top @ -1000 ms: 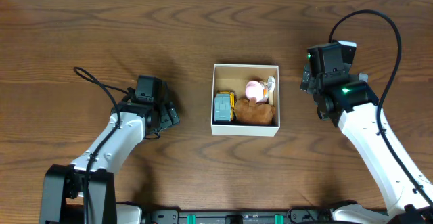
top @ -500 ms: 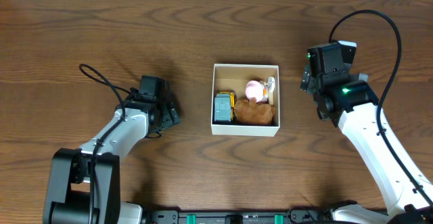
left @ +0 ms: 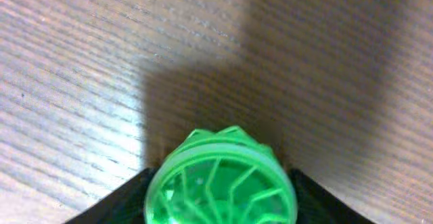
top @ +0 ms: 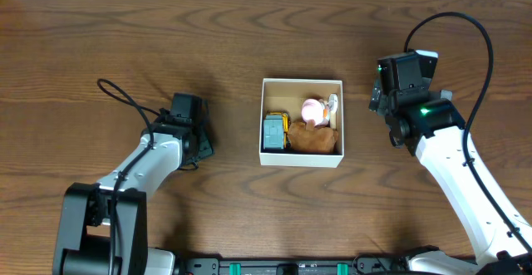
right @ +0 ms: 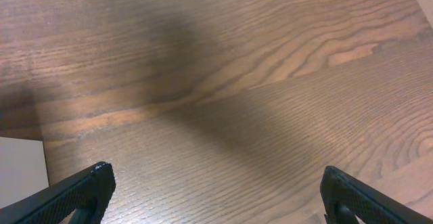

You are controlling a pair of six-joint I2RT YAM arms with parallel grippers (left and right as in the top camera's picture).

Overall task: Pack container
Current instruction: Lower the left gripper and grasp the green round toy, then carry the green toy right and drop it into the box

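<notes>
Overhead look at a dark wood table (top: 100,42). At left, left gripper (top: 204,144) low over the wood, closing around a green ribbed disc (left: 221,185). Only the disc's upper part visible in the wrist view, the rest cut off by the bottom edge. From overhead, disc hidden under the arm.

In the middle, well apart from both arms, the container (top: 301,81), open-topped. Inside, a grey block (top: 273,132), a brown plush (top: 314,139), a pink toy (top: 312,109) and a small white piece (top: 332,103), too small to identify.

At right, right gripper (top: 378,100) near the container's upper right corner, spread wide, grasping nothing. Only two black fingertips (right: 95,187) showing at the wrist view's lower corners, over bare wood.
</notes>
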